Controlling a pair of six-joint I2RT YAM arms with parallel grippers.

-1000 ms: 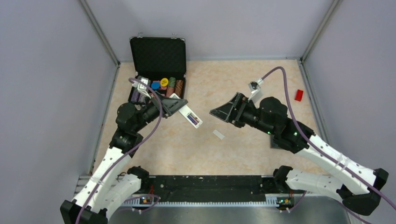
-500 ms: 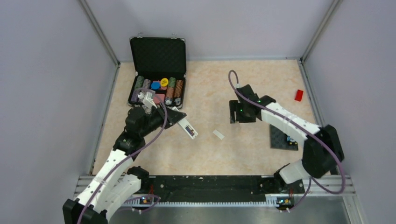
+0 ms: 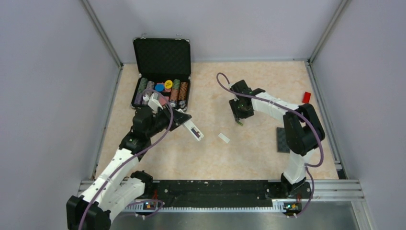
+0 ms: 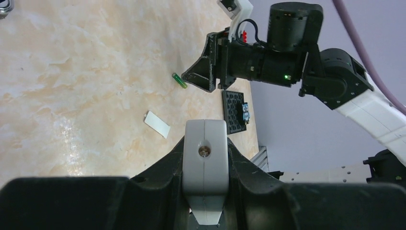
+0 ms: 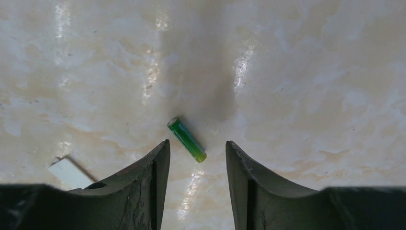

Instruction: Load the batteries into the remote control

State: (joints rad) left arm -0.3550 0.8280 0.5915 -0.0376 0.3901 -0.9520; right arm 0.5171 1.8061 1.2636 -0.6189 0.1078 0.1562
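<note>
Left gripper centre-left, clamped on remote control; right arm stretched to upper centre, right gripper pointing down, jaws apart

Robot lab test cell: plain lilac panels enclose a marble-look worktop, a mounting rail at six o'clock.

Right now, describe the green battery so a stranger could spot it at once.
On the marbled beige table, look right of centre, beneath the right hand. The green battery lies flat there, a tiny glossy cylinder; the nearby white cover plate is flat and rectangular.
</note>
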